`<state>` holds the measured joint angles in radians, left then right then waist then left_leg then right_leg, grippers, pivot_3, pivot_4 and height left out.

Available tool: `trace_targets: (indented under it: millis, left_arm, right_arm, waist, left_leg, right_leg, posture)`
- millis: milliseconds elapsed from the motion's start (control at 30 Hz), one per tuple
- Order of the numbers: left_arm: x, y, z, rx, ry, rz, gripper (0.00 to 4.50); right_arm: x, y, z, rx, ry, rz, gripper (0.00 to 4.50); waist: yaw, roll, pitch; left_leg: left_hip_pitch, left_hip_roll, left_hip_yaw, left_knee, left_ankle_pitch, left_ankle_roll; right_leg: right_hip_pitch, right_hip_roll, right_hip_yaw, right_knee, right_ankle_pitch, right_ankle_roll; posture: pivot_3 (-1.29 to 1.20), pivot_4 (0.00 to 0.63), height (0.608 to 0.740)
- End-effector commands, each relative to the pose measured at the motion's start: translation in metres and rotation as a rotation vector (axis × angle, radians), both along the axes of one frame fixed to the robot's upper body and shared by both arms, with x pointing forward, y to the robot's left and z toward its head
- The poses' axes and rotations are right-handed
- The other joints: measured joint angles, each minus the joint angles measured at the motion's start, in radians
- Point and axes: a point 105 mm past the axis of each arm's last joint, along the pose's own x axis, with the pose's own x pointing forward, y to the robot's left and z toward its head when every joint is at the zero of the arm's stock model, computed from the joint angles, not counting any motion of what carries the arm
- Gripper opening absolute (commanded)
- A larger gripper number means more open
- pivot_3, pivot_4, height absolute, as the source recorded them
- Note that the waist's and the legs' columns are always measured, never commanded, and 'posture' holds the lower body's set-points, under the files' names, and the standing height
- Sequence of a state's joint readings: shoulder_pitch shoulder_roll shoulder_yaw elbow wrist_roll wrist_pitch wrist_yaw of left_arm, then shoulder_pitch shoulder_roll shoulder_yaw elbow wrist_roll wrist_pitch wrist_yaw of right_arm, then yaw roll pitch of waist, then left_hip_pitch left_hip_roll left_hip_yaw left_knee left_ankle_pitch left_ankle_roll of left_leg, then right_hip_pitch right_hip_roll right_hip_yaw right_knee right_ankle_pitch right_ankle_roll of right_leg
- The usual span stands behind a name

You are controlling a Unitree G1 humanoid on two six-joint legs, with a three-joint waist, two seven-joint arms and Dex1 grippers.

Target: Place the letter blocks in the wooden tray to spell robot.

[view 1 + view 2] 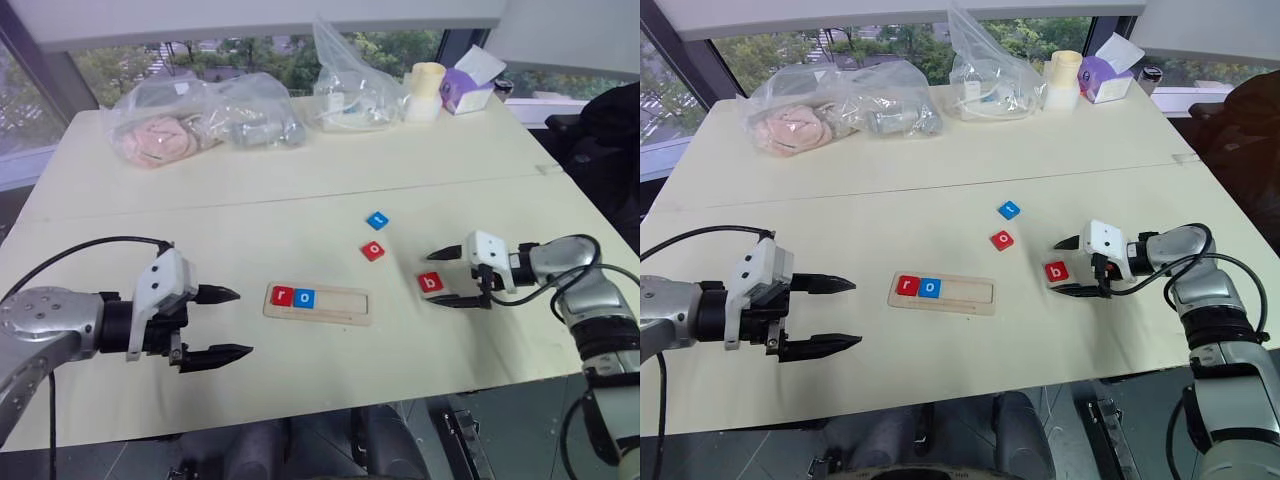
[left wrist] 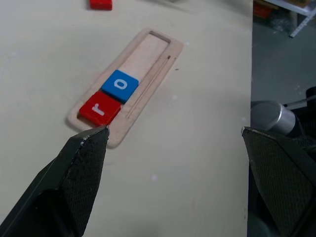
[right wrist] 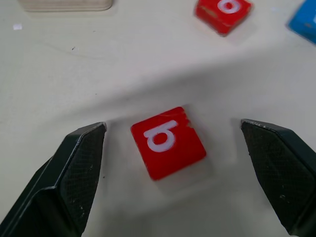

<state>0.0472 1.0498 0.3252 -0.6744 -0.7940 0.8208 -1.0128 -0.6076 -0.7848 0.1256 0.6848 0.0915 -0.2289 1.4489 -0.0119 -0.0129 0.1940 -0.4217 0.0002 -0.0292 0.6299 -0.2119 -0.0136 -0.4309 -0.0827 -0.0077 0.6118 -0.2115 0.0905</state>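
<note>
The red b block lies flat between the right gripper's spread, empty fingers; left gripper gapes, farther off.

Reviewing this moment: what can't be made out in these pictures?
- Blue square letter block, head views: white letter too small to read.
- Clear plastic bags at the table's far side: contents blurred by the plastic.
- Pale wooden tray, right wrist view: cut off by the picture's edge.

White "r" on red tile; "o" on blue tile; "b" on red tile
</note>
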Motion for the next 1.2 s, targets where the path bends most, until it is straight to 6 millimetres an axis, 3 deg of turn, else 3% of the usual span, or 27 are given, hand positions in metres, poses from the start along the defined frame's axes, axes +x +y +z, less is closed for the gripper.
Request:
trace_targets:
  millis: [33,167,300,467,567,667,933,1200]
  left_arm:
    - [-0.002,0.001,0.008,0.021,-0.039,0.008,4.50]
    - [-0.003,0.003,0.008,0.025,-0.038,0.022,4.50]
    - [-0.004,0.006,0.005,0.032,-0.033,0.034,4.50]
    - [0.000,0.013,-0.006,0.029,-0.019,0.067,4.50]
    - [0.001,0.013,-0.017,0.026,-0.012,0.075,4.50]
    - [0.003,0.008,-0.014,0.000,-0.030,0.073,4.50]
    - [0.008,0.006,-0.014,-0.011,-0.037,0.076,4.50]
    - [0.008,0.004,-0.017,-0.015,-0.030,0.076,4.50]
  right_arm:
    - [-0.003,-0.002,-0.004,-0.034,0.030,0.051,3.17]
    - [0.002,0.004,0.005,0.031,0.036,0.029,1.16]
    - [0.010,0.027,0.027,0.140,0.029,-0.034,1.15]
    - [-0.003,0.100,0.064,0.308,-0.015,-0.080,1.15]
    - [-0.013,0.128,0.057,0.239,-0.066,-0.075,1.15]
    - [-0.023,0.155,0.041,0.214,-0.046,-0.094,1.15]
    - [-0.029,0.177,0.020,0.176,-0.043,-0.119,1.15]
    - [-0.037,0.176,0.014,0.143,-0.002,-0.082,1.15]
  waist:
    - [-0.003,0.000,0.000]
    - [-0.004,0.000,0.000]
    - [-0.005,0.000,0.000]
    - [-0.006,0.001,0.000]
    - [0.003,0.001,0.000]
    - [0.008,-0.001,-0.001]
    - [-0.002,-0.001,-0.001]
    - [-0.001,-0.001,-0.001]
  left_leg:
    - [0.002,0.000,0.000,0.000,0.000,0.000]
    - [0.007,0.000,0.000,-0.001,0.000,0.000]
    - [0.007,0.000,0.000,-0.002,0.000,0.000]
    - [0.007,0.001,0.000,-0.003,0.000,0.000]
    - [0.008,0.001,0.001,-0.004,-0.001,-0.001]
    - [0.006,0.001,0.000,-0.001,-0.002,-0.004]
    - [0.004,0.000,0.002,-0.001,-0.003,-0.004]
    - [0.004,0.001,0.002,0.000,-0.003,-0.004]
  right_leg:
    - [0.001,0.000,0.000,0.000,0.000,0.000]
    - [0.005,0.000,0.000,0.000,0.000,0.000]
    - [0.005,0.000,0.001,0.000,0.000,0.000]
    - [0.003,0.001,0.002,0.002,0.000,0.000]
    - [0.003,0.001,0.002,0.002,-0.001,-0.001]
    - [0.003,0.000,0.002,0.001,-0.001,-0.001]
    - [0.001,-0.002,0.002,0.000,-0.001,-0.001]
    - [0.001,-0.001,0.002,0.001,-0.001,-0.001]
  posture:
    - [0.00,0.150,0.740]
    - [0.00,0.150,0.740]
    - [0.00,0.150,0.740]
    - [0.00,0.150,0.740]
    - [0.00,0.150,0.740]
    - [0.00,0.150,0.740]
    - [0.00,0.150,0.740]
    - [0.00,0.150,0.740]
